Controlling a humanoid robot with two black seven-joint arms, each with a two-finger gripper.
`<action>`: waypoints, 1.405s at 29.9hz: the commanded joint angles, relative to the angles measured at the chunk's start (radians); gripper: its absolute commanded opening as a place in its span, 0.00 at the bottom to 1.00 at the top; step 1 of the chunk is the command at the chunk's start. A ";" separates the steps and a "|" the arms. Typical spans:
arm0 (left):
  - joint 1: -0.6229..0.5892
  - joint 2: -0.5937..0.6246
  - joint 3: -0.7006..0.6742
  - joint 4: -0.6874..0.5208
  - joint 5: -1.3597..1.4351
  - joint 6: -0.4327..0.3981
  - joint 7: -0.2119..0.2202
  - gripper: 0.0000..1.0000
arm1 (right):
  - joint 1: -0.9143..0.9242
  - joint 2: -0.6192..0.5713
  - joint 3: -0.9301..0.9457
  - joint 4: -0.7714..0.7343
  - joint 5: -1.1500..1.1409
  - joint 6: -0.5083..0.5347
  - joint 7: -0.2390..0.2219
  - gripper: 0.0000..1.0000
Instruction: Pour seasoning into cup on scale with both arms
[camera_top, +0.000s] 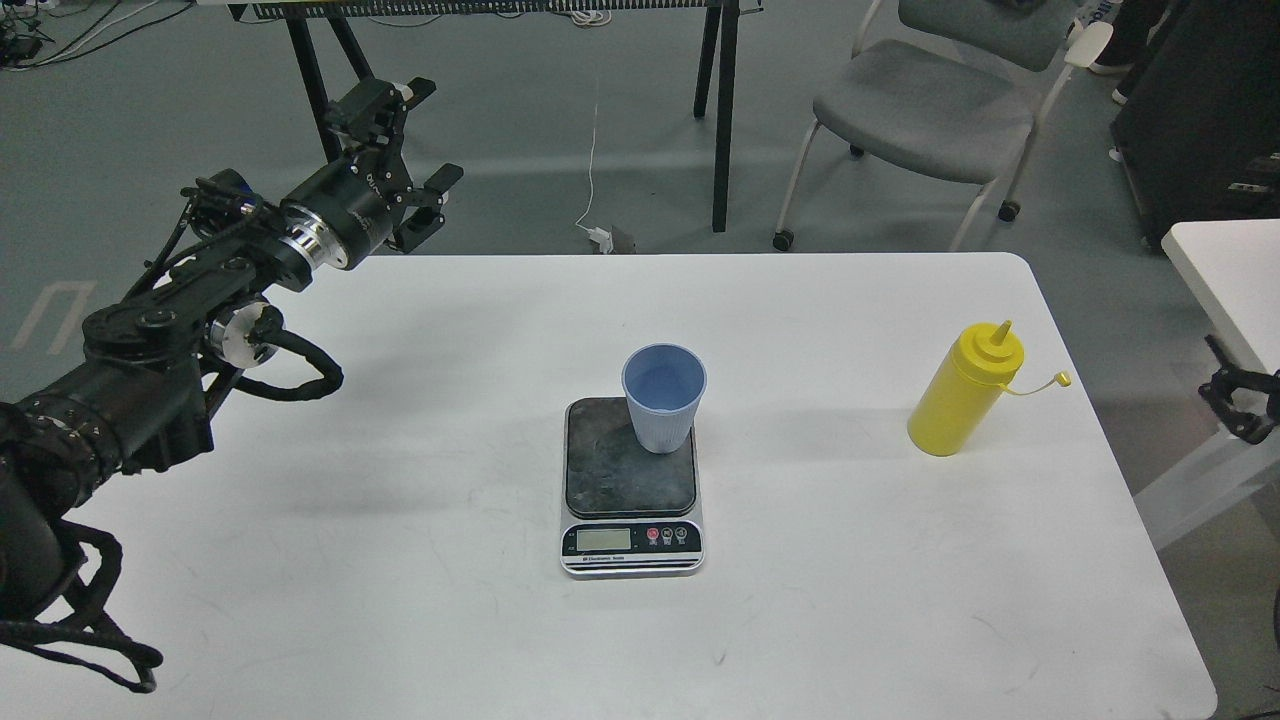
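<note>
Left gripper (415, 140), fingers spread and empty, above the table's (400, 560) far left corner. Cup (663, 398) upright on the scale (630, 485) at centre; seasoning bottle (965, 392) upright near the right edge. Right gripper (1238, 405), state indiscernible, beyond that edge.

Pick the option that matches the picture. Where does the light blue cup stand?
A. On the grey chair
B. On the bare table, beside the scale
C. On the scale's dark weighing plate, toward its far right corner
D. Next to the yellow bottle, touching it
C: the cup stands upright on the dark plate of the scale, near its far right corner, well apart from the yellow bottle.
</note>
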 joint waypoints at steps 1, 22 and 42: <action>-0.002 0.006 -0.002 0.006 -0.003 0.000 0.000 0.98 | 0.212 0.013 -0.026 -0.117 -0.100 0.000 -0.108 0.99; 0.071 0.173 -0.078 0.124 -0.049 0.000 0.000 0.98 | 0.550 0.291 -0.228 -0.105 -0.175 0.000 -0.156 0.99; 0.071 0.161 -0.090 0.124 -0.047 0.000 0.000 0.98 | 0.546 0.291 -0.210 -0.192 -0.180 0.000 -0.156 0.99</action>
